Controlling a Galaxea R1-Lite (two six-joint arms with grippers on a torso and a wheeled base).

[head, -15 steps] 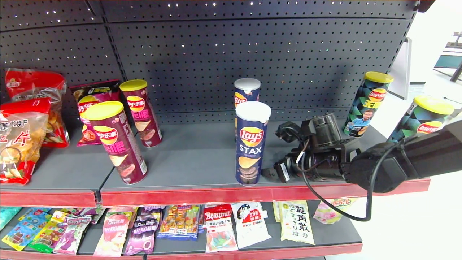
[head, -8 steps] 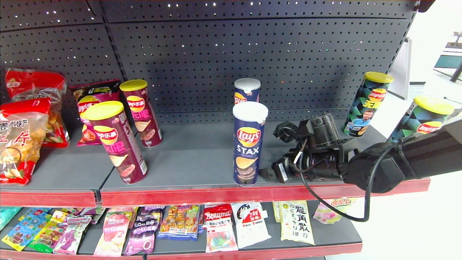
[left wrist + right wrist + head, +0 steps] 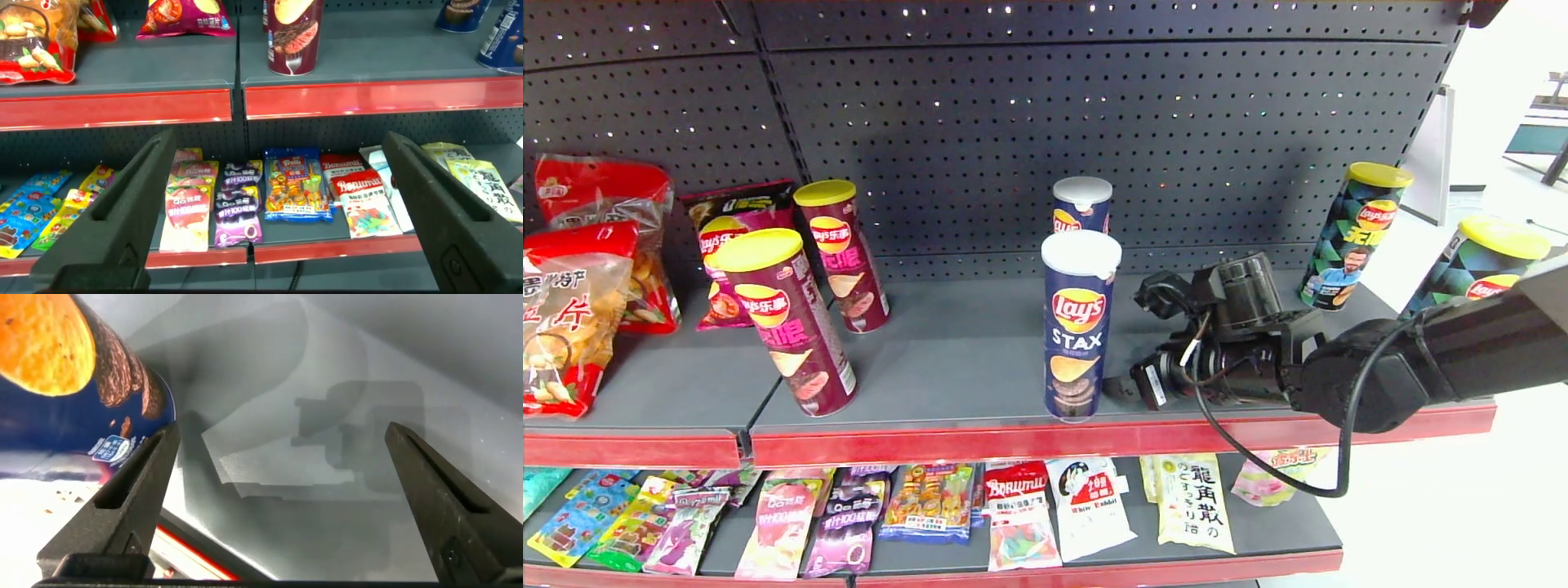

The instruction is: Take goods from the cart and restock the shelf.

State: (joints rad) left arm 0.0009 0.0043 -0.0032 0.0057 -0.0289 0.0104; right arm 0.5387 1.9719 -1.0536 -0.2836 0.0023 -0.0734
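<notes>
Two maroon chip cans (image 3: 786,327), yellow lids, upright at 9 o'clock, one behind other. Red snack bags (image 3: 572,310) farther toward 9. Two green-black cans (image 3: 1360,237) upright at 2 o'clock. Candy packets (image 3: 929,500) flat in row at 6 o'clock. Pegboard panel (image 3: 1176,122) at 12.

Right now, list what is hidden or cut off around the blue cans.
Rear blue can: head view, body hidden behind the front blue can.
Front blue can: right wrist view, mostly cut off by the edge.
</notes>
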